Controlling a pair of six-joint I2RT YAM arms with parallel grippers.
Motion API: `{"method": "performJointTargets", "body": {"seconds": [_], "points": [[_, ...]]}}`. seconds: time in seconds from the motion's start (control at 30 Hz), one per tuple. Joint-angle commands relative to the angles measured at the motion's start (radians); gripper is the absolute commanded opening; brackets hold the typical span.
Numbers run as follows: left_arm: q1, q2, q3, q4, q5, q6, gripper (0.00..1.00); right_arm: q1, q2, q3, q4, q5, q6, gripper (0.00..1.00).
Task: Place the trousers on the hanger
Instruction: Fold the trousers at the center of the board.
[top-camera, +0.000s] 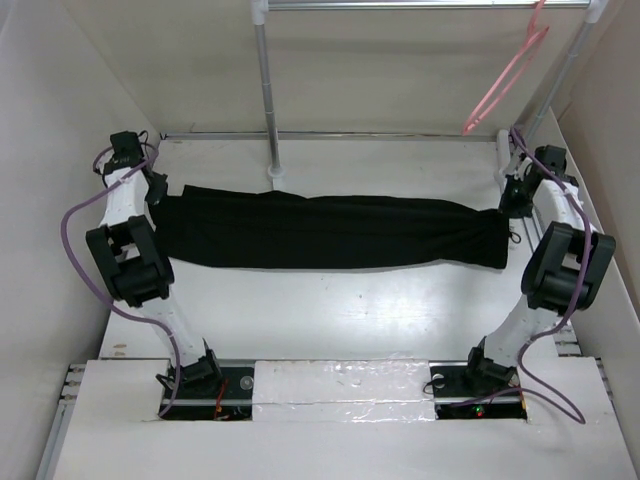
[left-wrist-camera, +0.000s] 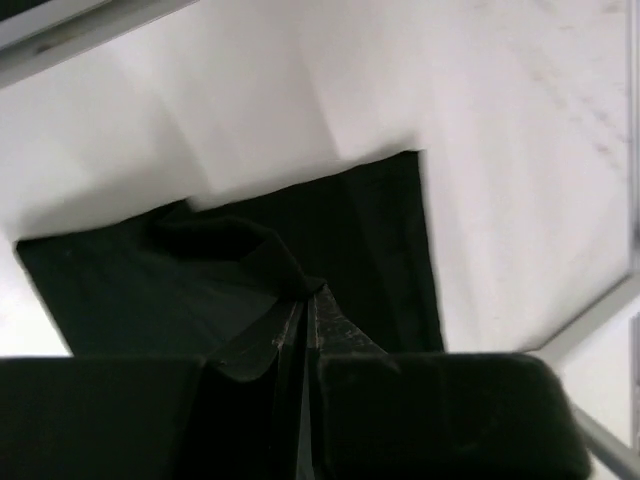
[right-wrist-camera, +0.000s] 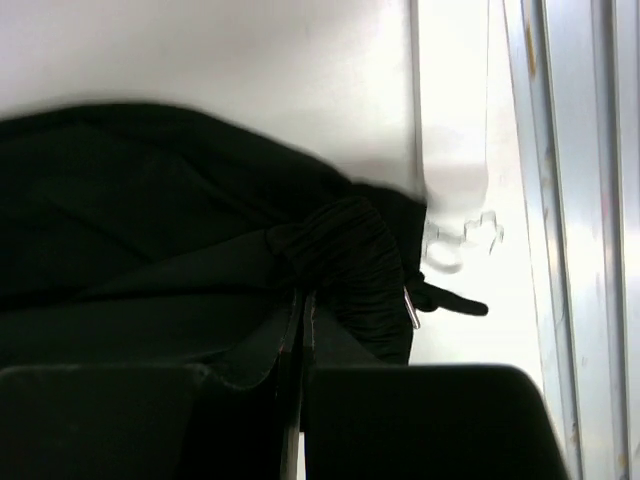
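The black trousers (top-camera: 330, 230) lie folded lengthwise in a long band across the middle of the table, stretched between my two grippers. My left gripper (top-camera: 158, 200) is shut on the leg end; in the left wrist view the jaws (left-wrist-camera: 308, 292) pinch a fold of cloth (left-wrist-camera: 120, 280). My right gripper (top-camera: 512, 208) is shut on the gathered waistband end (right-wrist-camera: 350, 255), its tips (right-wrist-camera: 303, 297) closed on the cloth, with a black drawstring beside them. The pale-pink hanger (top-camera: 505, 80) hangs from the rack bar at the back right, above and behind the right gripper.
A white rack stands at the back: an upright pole (top-camera: 267, 90) behind the trousers' middle-left, a top bar (top-camera: 420, 5), and a slanted pole (top-camera: 562, 75) at the right. White enclosure walls close in on both sides.
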Motion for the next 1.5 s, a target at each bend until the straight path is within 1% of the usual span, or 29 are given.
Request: {"method": "performJointTargets", "body": {"seconds": [0.0,0.23,0.3,0.33,0.37,0.4,0.43,0.47,0.5,0.53,0.57,0.6,0.63,0.67,0.7,0.73,0.77,0.8,0.83,0.87,0.93,1.0,1.03,1.1,1.2,1.23,1.3,1.43,1.47], "points": [[0.001,0.024,0.116,0.032,-0.051,0.030,0.00,-0.009,0.059,0.121,0.021,0.036,-0.041,0.00],[-0.044,0.240,0.354,0.001,0.001,0.068,0.00,-0.009,0.171,0.203,0.024,0.033,-0.044,0.00],[-0.053,0.291,0.406,-0.054,0.008,0.080,0.08,-0.009,0.188,0.221,0.023,0.025,-0.044,0.09],[-0.053,0.332,0.447,-0.065,0.014,0.096,0.17,-0.009,0.196,0.223,0.027,0.019,-0.045,0.24],[-0.053,0.346,0.461,-0.069,0.018,0.108,0.36,-0.009,0.194,0.223,0.035,0.013,-0.047,0.31],[-0.053,0.357,0.472,-0.095,-0.003,0.116,0.45,-0.009,0.189,0.224,0.042,0.005,-0.047,0.40],[-0.053,0.351,0.478,-0.105,-0.015,0.125,0.54,-0.009,0.174,0.224,0.046,-0.008,-0.048,0.55],[-0.053,0.339,0.465,-0.092,-0.023,0.134,0.73,-0.009,0.165,0.227,0.050,-0.013,-0.047,0.61],[-0.053,0.302,0.451,-0.086,-0.023,0.145,0.82,-0.009,0.151,0.227,0.047,-0.019,-0.050,0.67],[-0.044,0.285,0.431,-0.085,-0.021,0.151,0.87,0.000,0.133,0.223,0.049,-0.025,-0.054,0.77],[-0.044,0.256,0.414,-0.085,-0.017,0.159,0.94,0.000,0.080,0.211,0.059,-0.030,-0.056,0.80],[-0.021,0.189,0.385,-0.077,-0.002,0.159,0.94,0.012,0.046,0.192,0.070,-0.036,-0.059,0.83],[-0.006,0.082,0.224,-0.047,0.011,0.151,0.93,0.022,-0.034,0.136,0.093,-0.053,-0.050,0.84],[-0.006,0.081,0.222,-0.018,0.011,0.145,0.91,0.037,-0.082,0.099,0.108,-0.067,-0.050,0.84],[-0.006,-0.047,0.136,0.022,0.014,0.137,0.89,0.046,-0.129,0.047,0.136,-0.087,-0.038,0.83],[0.007,-0.176,-0.129,0.083,0.026,0.122,0.87,0.072,-0.245,-0.083,0.206,-0.138,0.016,0.43],[0.007,-0.177,-0.132,0.111,0.026,0.108,0.86,0.089,-0.246,-0.149,0.240,-0.139,0.016,0.42],[0.007,-0.285,-0.223,0.147,0.050,0.100,0.86,0.110,-0.354,-0.217,0.275,-0.145,0.033,0.00],[0.034,-0.331,-0.384,0.170,0.066,0.093,0.84,0.132,-0.408,-0.278,0.308,-0.174,0.086,0.00],[0.045,-0.362,-0.438,0.205,0.075,0.079,0.82,0.184,-0.453,-0.390,0.387,-0.192,0.106,0.00],[0.100,-0.402,-0.599,0.254,0.213,0.060,0.81,0.232,-0.547,-0.455,0.394,-0.205,0.110,0.00],[0.175,-0.352,-0.637,0.267,0.291,0.065,0.80,0.279,-0.579,-0.516,0.386,-0.234,0.097,0.00],[0.175,-0.332,-0.637,0.267,0.285,0.079,0.80,0.292,-0.596,-0.532,0.386,-0.283,0.079,0.15],[0.165,-0.277,-0.615,0.256,0.240,0.100,0.80,0.330,-0.604,-0.563,0.356,-0.311,0.055,0.32],[0.143,-0.231,-0.591,0.286,0.215,0.120,0.80,0.351,-0.631,-0.595,0.325,-0.295,0.008,0.40],[0.133,-0.214,-0.571,0.283,0.209,0.117,0.80,0.351,-0.643,-0.630,0.329,-0.289,0.008,0.46],[0.132,-0.162,-0.559,0.291,0.219,0.120,0.79,0.351,-0.670,-0.656,0.345,-0.286,0.010,0.51],[0.132,-0.076,-0.501,0.296,0.201,0.108,0.77,0.341,-0.667,-0.667,0.331,-0.265,0.001,0.52],[0.132,-0.057,-0.490,0.293,0.197,0.103,0.73,0.324,-0.665,-0.667,0.332,-0.265,-0.001,0.52]]}}
